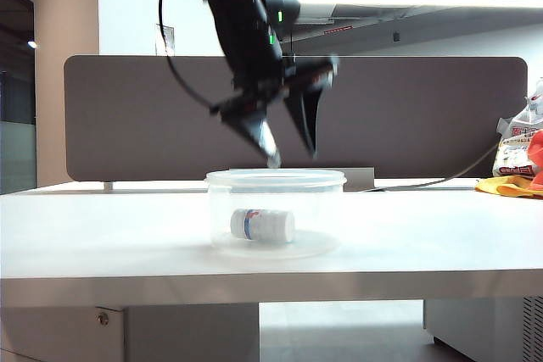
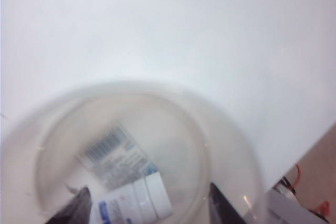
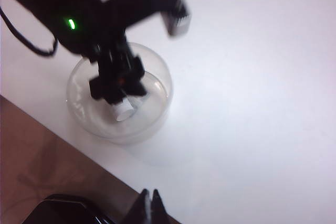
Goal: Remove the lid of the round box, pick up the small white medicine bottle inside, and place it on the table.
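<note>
Round box [image 1: 276, 212] is sitting centre frame in the exterior view, on the white table [image 1: 102, 235], set back from the table's front edge. Clear walls, thick rim, short and wide. Can't tell from any view whether the lid is on it.

Small white medicine bottle [image 1: 262, 225] is lying on its side on the box floor, slightly left of centre, label with a bluish mark facing the camera. In the left wrist view the bottle [image 2: 135, 203] is showing its white cap, a barcode label lying beside it, blurred.

Left gripper [image 1: 293, 152] is hanging just above the box rim, jaws spread wide, nothing between them; fingertips [image 2: 73, 211] are framing the bottle in its wrist view.

Right gripper [image 3: 150, 203] is sitting at the bottom edge of its wrist view, jaws pressed together, empty, well apart from the box [image 3: 118, 95] and near the table's edge.

Bare table is lying open on both sides of the box. Dark partition panel [image 1: 127, 116] is standing behind; bags [image 1: 519, 158] are sitting far right.
</note>
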### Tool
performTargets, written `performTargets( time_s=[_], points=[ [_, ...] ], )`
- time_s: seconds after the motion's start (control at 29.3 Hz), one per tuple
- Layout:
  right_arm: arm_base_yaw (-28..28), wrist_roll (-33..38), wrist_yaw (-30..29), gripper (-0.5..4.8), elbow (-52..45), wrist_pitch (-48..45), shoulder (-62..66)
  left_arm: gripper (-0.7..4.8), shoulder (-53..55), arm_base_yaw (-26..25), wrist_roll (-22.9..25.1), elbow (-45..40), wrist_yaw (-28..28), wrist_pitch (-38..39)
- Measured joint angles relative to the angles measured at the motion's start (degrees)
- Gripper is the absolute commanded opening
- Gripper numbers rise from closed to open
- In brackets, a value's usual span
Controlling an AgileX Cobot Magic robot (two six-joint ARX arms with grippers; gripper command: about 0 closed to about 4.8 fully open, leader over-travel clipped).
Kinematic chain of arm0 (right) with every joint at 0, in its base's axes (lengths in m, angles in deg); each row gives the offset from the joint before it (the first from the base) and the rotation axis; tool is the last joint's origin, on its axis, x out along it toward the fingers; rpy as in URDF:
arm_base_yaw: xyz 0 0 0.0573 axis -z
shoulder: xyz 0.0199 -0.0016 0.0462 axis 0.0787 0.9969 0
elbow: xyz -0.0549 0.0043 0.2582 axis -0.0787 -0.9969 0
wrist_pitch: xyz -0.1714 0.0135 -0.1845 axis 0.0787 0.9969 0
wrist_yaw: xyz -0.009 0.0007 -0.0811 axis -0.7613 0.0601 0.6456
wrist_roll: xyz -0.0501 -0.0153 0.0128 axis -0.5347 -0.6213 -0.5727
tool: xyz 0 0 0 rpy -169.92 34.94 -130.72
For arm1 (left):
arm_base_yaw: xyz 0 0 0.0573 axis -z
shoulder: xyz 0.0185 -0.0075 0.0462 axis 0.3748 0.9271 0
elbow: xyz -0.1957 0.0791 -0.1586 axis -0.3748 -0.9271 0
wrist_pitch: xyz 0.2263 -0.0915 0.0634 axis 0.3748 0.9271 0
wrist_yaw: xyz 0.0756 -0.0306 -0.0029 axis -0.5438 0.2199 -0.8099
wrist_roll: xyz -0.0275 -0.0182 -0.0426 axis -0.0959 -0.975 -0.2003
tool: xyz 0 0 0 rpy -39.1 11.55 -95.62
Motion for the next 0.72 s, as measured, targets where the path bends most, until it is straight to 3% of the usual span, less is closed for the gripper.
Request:
performTargets(
  time_s=[0.2, 0.38, 0.65, 0.72],
  points=[
    [0.0, 0.0, -0.5, 0.00, 0.0, -0.2, 0.7, 2.86, -3.0, -0.7, 1.8, 3.1, -0.7, 1.1],
    [0.0, -0.7, -4.2, 0.00, 0.0, -1.2, 2.8, 2.86, -8.0, -2.6, 2.2, 3.3, -1.5, 1.1],
    [-3.0, -3.6, -4.9, 0.06, 0.0, -1.4, 13.2, 2.86, -15.9, -5.9, 4.0, 3.5, -1.9, 4.8],
    [-3.7, -4.2, -4.6, 0.30, 0.0, -1.7, 16.7, 2.86, -18.1, -5.7, 5.0, 3.5, -2.0, 5.9]
  ],
)
